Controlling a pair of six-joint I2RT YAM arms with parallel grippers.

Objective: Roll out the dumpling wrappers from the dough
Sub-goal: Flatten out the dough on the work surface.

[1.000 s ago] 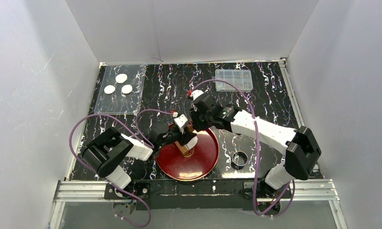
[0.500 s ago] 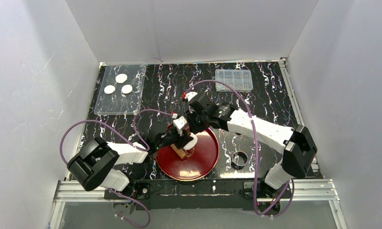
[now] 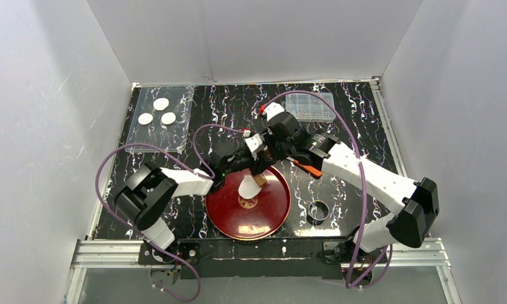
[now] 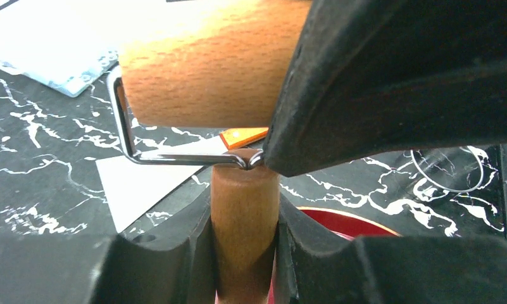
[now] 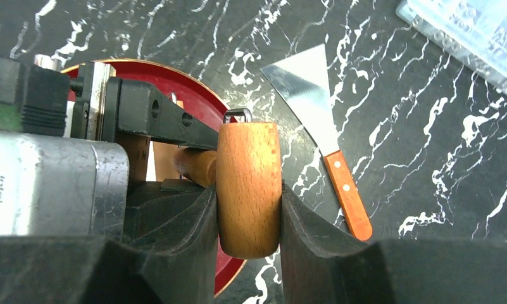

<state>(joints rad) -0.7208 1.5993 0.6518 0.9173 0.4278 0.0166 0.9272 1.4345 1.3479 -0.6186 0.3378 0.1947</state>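
Observation:
A wooden roller (image 3: 260,180) with a wire frame hangs over the far rim of the red plate (image 3: 269,215). My left gripper (image 3: 245,159) is shut on its handle (image 4: 244,215). My right gripper (image 3: 264,163) is shut on its drum (image 5: 249,183), which also fills the top of the left wrist view as the drum (image 4: 206,69). The dough (image 3: 247,186), a white flattened piece, lies uncovered on the plate just under the roller. Three dumpling wrappers (image 3: 161,103), small white discs, lie on a clear tray (image 3: 159,136) at the far left.
A scraper (image 5: 345,190) with an orange handle and steel blade lies on the black marbled table right of the plate. A metal ring cutter (image 3: 318,210) sits near the plate's right side. A clear plastic box (image 3: 310,106) stands at the back right.
Both grippers have carried the roller from the middle of the plate toward its far rim. The dough it covered now shows. The right arm has shifted slightly to the right.

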